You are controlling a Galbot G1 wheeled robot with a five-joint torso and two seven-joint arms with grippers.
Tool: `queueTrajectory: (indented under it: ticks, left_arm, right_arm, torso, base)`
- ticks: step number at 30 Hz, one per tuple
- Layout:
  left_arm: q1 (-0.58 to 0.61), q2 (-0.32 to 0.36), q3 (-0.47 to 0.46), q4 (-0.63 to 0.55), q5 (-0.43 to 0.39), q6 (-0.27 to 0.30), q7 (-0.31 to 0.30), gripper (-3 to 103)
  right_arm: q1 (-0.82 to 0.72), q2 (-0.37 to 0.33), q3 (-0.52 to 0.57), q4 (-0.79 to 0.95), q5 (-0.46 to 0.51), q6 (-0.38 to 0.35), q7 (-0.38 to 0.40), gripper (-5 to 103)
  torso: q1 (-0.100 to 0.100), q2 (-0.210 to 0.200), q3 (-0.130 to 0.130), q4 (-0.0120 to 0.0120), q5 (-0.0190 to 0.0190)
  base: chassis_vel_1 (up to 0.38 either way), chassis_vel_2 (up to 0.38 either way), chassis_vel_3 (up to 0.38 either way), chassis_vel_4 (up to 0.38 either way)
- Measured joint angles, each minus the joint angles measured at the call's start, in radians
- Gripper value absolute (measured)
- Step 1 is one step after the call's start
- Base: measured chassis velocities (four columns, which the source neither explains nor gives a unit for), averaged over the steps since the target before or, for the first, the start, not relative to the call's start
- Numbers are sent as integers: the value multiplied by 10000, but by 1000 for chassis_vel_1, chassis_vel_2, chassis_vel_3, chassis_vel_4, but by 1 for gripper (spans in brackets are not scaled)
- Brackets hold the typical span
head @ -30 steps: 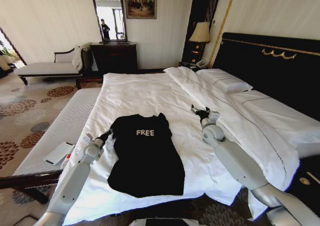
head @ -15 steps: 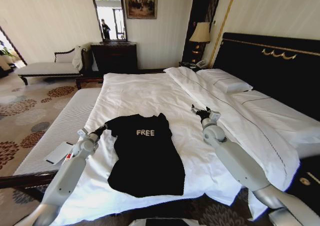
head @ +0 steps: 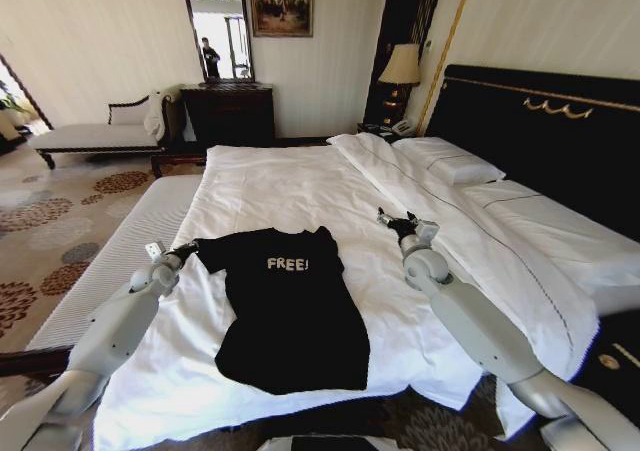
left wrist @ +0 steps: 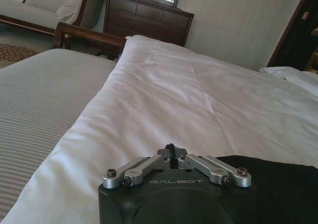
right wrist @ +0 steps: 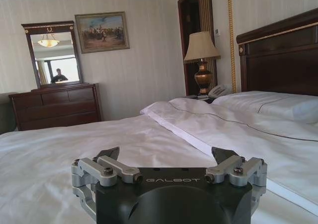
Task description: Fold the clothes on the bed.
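Black T-shirt flat on bed, "FREE!" up.

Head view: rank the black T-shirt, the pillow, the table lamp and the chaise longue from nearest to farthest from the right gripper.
From the right gripper, open over the duvet:
1. Black T-shirt, just to its left on the bed.
2. Pillow, ahead by the headboard.
3. Table lamp, beyond the pillow.
4. Chaise longue, far left across the room.
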Motion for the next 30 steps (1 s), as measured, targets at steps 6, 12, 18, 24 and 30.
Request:
queueTrajectory:
  ticks: [6,12,18,24,30]
  left_arm:
    - [127,-256,-83,10,178,-190,-264,9]
    - [489,269,-563,-267,307,-110,-716,30]
    - [1173,1153,-1670,-901,-17,-45,-1101,46]
    - [3113,1685,-2991,-3973,-1852,510,-1841,68]
    - [6708,2261,-3659,-7297,-1419,1026,-2643,90]
  right_arm:
    - [32,92,-167,-66,3,-5,7,100]
    - [-61,40,-63,89,66,-10,19,100]
    - [-260,-49,222,377,159,-40,-10,100]
    - [-991,-242,949,916,200,-77,-29,100]
    - [-1345,-345,1103,1153,194,-111,-52,100]
  torso:
    - [0,0,0,0,-3]
    - [0,0,0,-2,0]
    - [0,0,-1,7,-1]
    - [1,1,-2,-14,-1]
    - [-1,1,-3,4,2]
  base:
    - [0,0,0,0]
    - [0,0,0,0]
    - [0,0,0,0]
    - [0,0,0,0]
    - [0,0,0,0]
